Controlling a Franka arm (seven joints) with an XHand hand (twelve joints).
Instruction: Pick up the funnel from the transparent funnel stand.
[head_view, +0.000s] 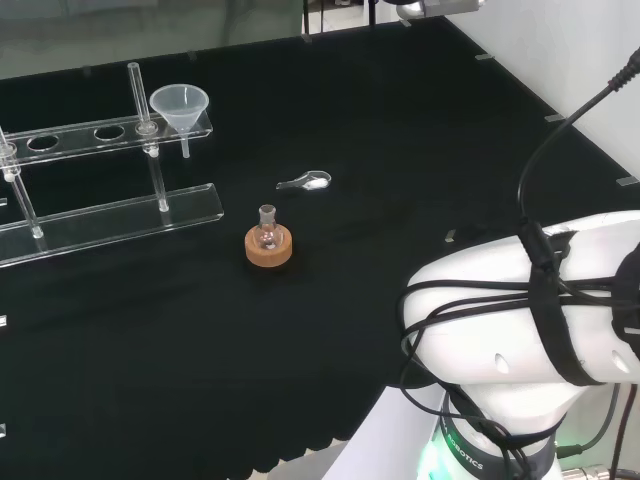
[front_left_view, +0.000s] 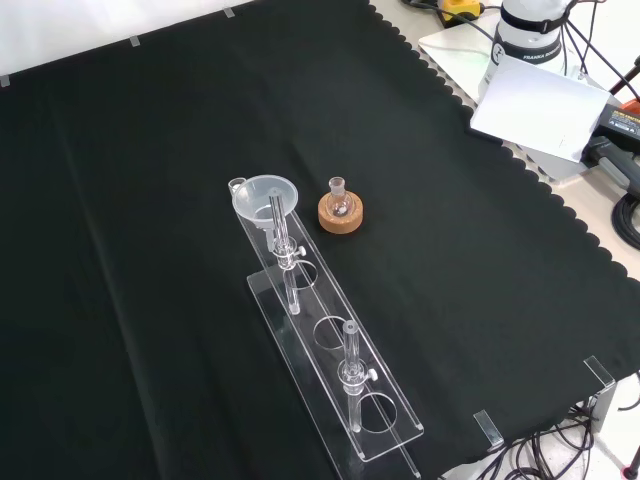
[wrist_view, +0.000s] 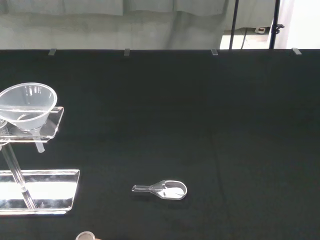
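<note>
From my seat, the funnel (head_view: 180, 104) sits upright in the end hole of the clear stand (head_view: 110, 212), its spout poking down through the top shelf. In the head view that end is the stand's right end; in the front view the funnel (front_left_view: 265, 198) is at the stand's far end, with the stand (front_left_view: 340, 385) running toward the camera. A small flask (head_view: 267, 230) stands in a cork ring (head_view: 269, 248) just beside that end, apart from the stand. A clear scoop (head_view: 305, 181) lies flat on the desk (head_view: 400, 150) beyond the flask in the head view. I cannot tell the state of the robot hand. The wrist view looks at the funnel (wrist_view: 27, 103) and scoop (wrist_view: 162, 189) at a slant from above.
</note>
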